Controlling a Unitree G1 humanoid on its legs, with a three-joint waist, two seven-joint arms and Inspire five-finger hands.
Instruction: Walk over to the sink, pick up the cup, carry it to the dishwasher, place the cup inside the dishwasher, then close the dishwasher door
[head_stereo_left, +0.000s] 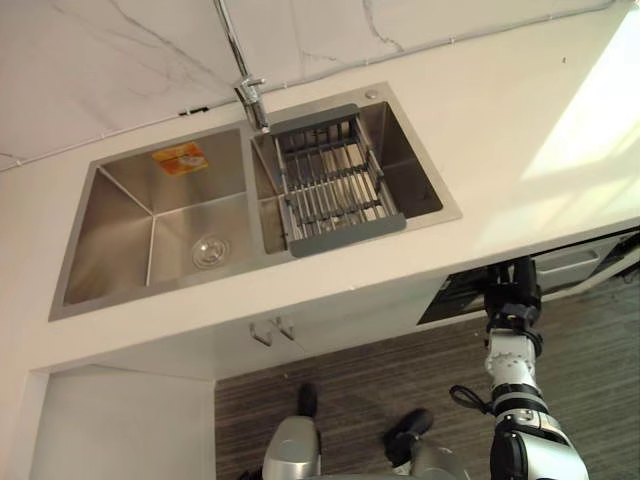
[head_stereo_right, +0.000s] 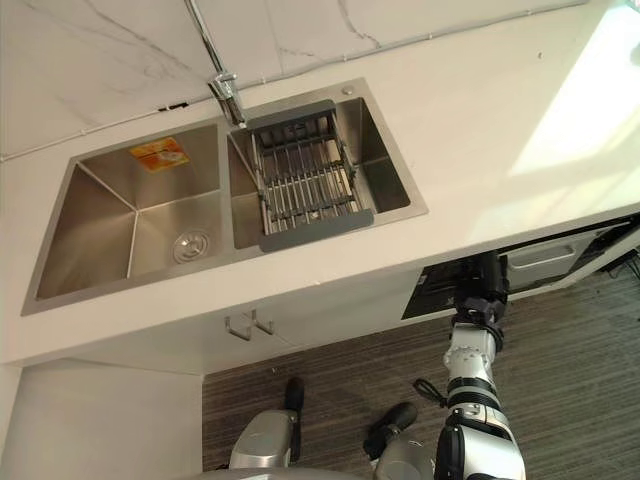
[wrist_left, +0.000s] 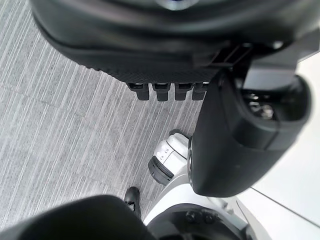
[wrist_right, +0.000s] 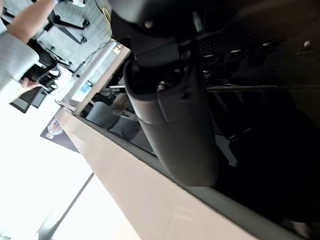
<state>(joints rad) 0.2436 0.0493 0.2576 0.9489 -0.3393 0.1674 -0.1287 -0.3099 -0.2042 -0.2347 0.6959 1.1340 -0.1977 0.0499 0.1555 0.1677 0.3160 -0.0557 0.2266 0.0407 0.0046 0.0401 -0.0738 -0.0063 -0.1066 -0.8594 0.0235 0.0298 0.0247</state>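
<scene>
The dark left robot hand (wrist_left: 150, 45) sits closest in its wrist view, hanging over the grey striped floor (wrist_left: 60, 130) with its fingers (wrist_left: 165, 91) loose and nothing between them and the thumb. The right wrist view gives what the head views cannot: the dark right robot hand (wrist_right: 172, 125) is reaching into the black interior of the dishwasher (wrist_right: 260, 110), where faint rack wires can be made out. How that hand is set cannot be told in the gloom, nor can the cup's place be told. (A person's light sleeve (wrist_right: 15, 45) shows far off at that view's corner.)

From the head, the right arm comes in from the right and its hand meets the dishwasher's dark opening under the white stone counter (head_stereo_left: 500, 130). Set into the counter is a stainless steel double sink (head_stereo_left: 120, 230). Its left basin has a round drain (head_stereo_left: 210, 250) and an orange sticker (head_stereo_left: 180, 158) on the back wall. The right basin carries a grey-framed wire draining rack (head_stereo_left: 345, 235) across it, just below the chrome tap (head_stereo_left: 250, 100).
</scene>
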